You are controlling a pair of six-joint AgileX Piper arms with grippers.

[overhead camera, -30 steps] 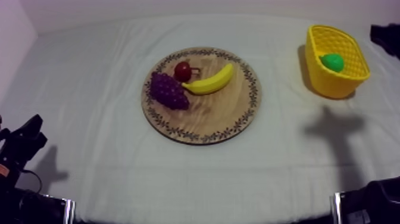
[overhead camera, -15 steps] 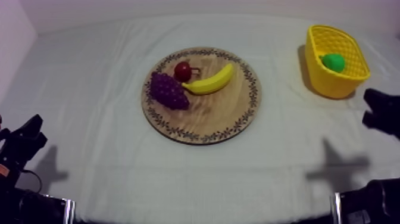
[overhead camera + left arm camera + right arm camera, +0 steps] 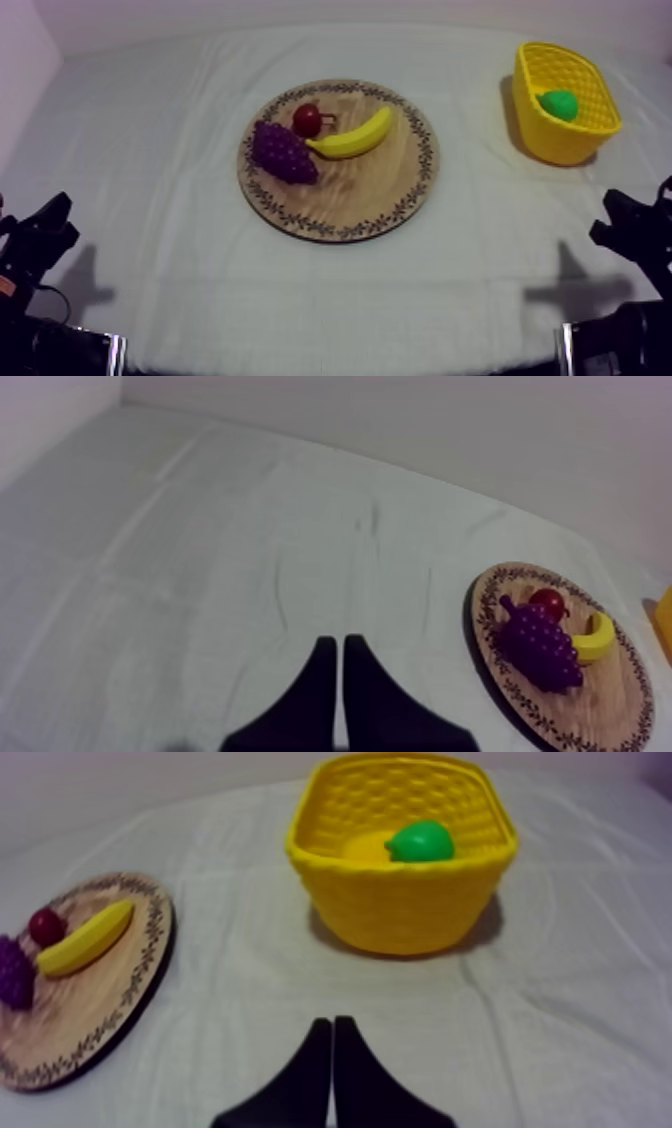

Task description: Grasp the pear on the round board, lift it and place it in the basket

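The pear [image 3: 420, 841] lies inside the basket [image 3: 400, 902]. From the right wrist, the basket's near rim seems to cover the pear's lower edge. In that view the board [image 3: 90, 1002] is cut off by the picture's edge, and so are the grapes [image 3: 12, 974] on it. The banana [image 3: 85, 938] and the small red fruit [image 3: 46, 925] show whole. From the left wrist, the grapes hide part of the banana and of the small red fruit, and the basket is a mere yellow sliver past the board.

The right gripper [image 3: 332, 1022] has its fingers pressed together in a narrow wedge, holding nothing. It is low over the cloth [image 3: 560, 1012] in front of the basket. The pear is ahead of it, well apart, behind the basket wall. The left gripper [image 3: 338, 641] is likewise closed on nothing, over bare cloth, with the board off to one side, far from the pear.
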